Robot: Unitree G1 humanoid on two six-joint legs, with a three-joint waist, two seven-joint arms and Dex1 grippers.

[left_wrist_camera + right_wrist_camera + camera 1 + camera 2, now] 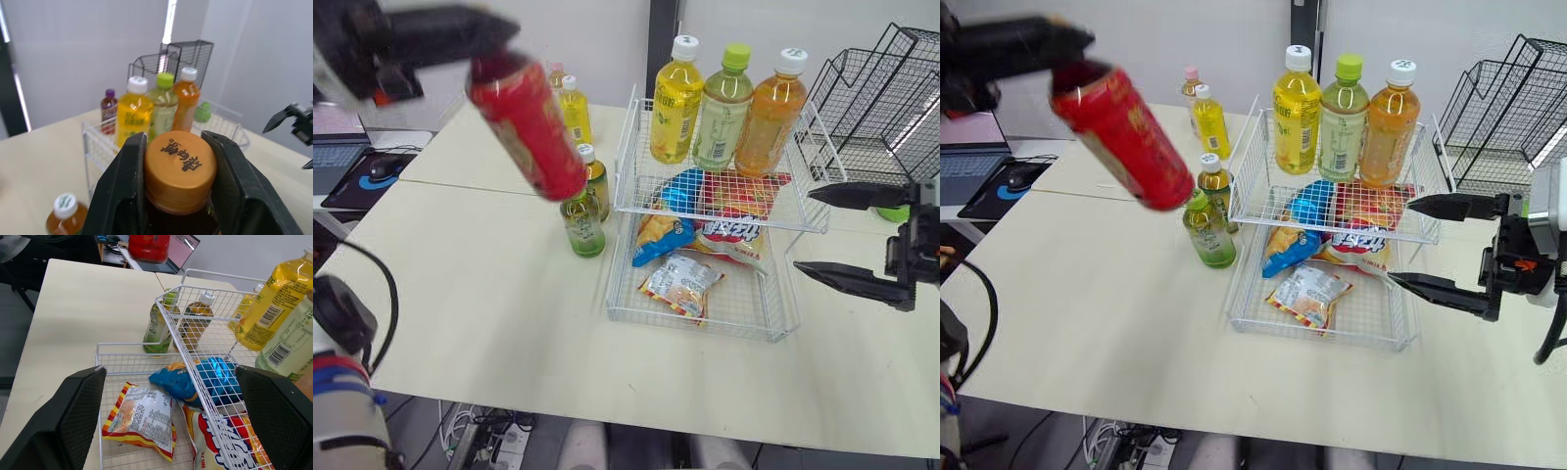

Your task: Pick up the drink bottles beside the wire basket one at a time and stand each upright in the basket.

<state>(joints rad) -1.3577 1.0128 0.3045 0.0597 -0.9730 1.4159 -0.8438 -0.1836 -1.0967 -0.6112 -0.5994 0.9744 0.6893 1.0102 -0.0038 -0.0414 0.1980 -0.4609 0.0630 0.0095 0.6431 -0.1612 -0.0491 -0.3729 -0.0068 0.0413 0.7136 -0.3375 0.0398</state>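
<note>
— Above the tabletop [489,294], left of the wire basket [631,157], what's held?
— A red bottle [524,127] with an orange cap [180,166], tilted, in the air. The left hand [175,147] is clamped at the cap.
— And the basket?
— Upper tier: a yellow bottle [676,103], a green bottle [723,113] and an orange bottle [770,117], all upright. Lower tier: snack bags [680,284]. Small bottles [583,220] stand just beside it. The right hand [806,230] hangs at its right side, fingers apart.

**Top tier front free; left flank crowded**

Wire basket [628,157]: 3 tall bottles [722,113] fill upper tier's back row; front strip bare. Snack bags [729,235] clog lower tier. Small bottles [582,223] crowd just left of basket, w/ red bottle [524,127] clamped in L gripper [177,147] raised on that side. R gripper [803,229], fingers apart, just right of basket.
</note>
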